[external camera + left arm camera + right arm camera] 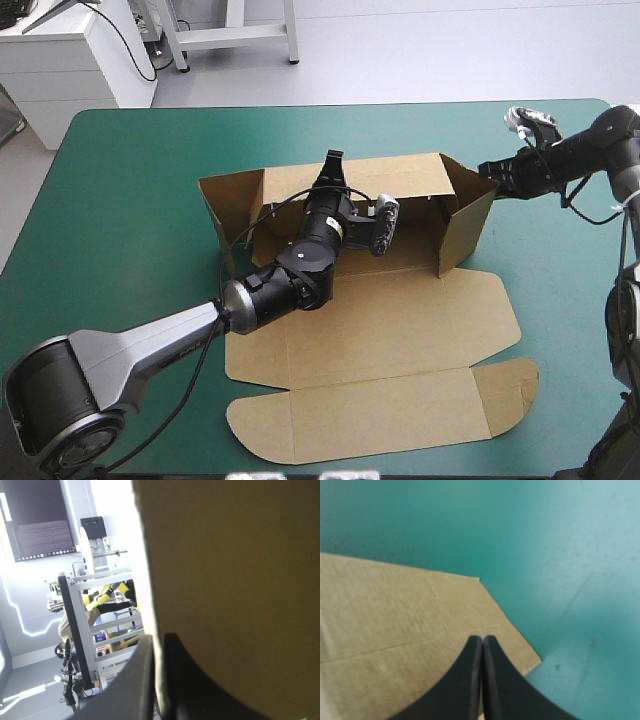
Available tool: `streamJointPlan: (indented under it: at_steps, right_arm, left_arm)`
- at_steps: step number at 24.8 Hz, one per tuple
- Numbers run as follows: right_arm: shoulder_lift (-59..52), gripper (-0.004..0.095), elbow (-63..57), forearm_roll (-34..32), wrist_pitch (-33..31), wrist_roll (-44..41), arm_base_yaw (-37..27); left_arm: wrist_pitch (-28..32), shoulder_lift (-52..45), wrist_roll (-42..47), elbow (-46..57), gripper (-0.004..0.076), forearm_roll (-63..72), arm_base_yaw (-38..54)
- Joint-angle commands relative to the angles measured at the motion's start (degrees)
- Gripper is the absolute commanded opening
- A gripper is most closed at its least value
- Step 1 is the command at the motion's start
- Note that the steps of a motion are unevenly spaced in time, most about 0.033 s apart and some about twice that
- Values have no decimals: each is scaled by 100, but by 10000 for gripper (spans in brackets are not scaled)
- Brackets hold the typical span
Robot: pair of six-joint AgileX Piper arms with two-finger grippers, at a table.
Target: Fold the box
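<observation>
Between the two broad black fingers of the left gripper (157, 639) sits the top edge of the far wall (400, 178) of the brown cut-board box (400, 330). So that one's pinched onto the board, with barely a slit between the fingers. Its arm reaches in across the tray floor to get there, so it's basically lying inside the thing it's building.

Over at the right gripper (487, 170), the fingers are pressed together into one point with nothing between them as far as I can tell. The tip is against the outside of the right side wall (465, 215), up by its far corner. Its wrist view shows brown board right under and ahead of the tips, then bare teal-green cover (570, 555) beyond.

My read is we're mid wall-raising. The far wall and both side walls are up, and the lid panel (380, 410) lies flat on the cover in front of the left gripper, flaps spread. The next move probably needs the right gripper to fold the right side wall inward. Meanwhile the left one should hold the far wall still so the corner actually tucks.

What bugs me:
- The left side wall (225, 205) has nothing holding it and looks to lean outward a bit.
- The left arm's own bulk fills the tray, so there's not much room to fold anything down inside.

The lid isn't in the way.
</observation>
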State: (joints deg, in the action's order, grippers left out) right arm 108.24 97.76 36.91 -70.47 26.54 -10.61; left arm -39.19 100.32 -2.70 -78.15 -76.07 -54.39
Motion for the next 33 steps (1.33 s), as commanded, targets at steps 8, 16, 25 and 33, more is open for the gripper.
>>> streamJointPlan:
  at_steps: [8,16,25,33]
  right_arm:
    - [-1243,-19,-2174,1931,1027,2342,-23]
    - [-1979,-19,-4085,3966,1702,5632,-23]
    - [-2017,-9,-4376,4009,1549,6372,-23]
    - [-2017,617,-4314,3735,1232,6799,-23]
  left_arm:
    - [-412,-186,-21,-125,16,1,25]
    - [-412,-186,-21,-125,16,1,25]
    - [-493,-186,-21,-125,16,44,25]
    - [-533,-186,-21,-125,16,44,25]
